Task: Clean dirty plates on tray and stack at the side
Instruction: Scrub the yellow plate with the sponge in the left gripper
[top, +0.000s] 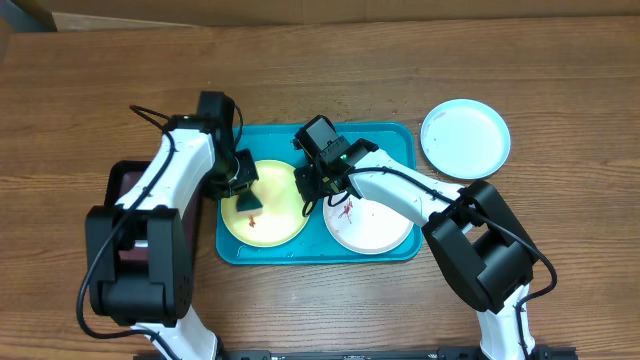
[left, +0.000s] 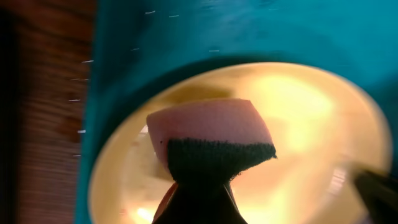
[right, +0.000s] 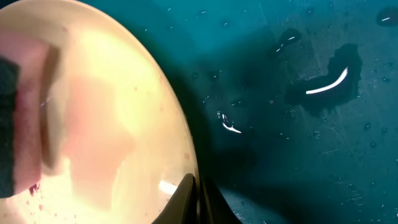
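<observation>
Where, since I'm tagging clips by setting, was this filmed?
Probably a robotics test bench, not a kitchen: two robot arms at a wooden table, a turquoise tray holding a smeared white plate, and the left gripper holding a sponge over the yellow-green plate.

A plain wooden table (top: 300, 60) fills the view from up here, mid-brown, its long grain running side to side. Past its far edge lies a paler tan strip (top: 80, 18), too narrow to identify. The light is soft and even, shadows faint
</observation>
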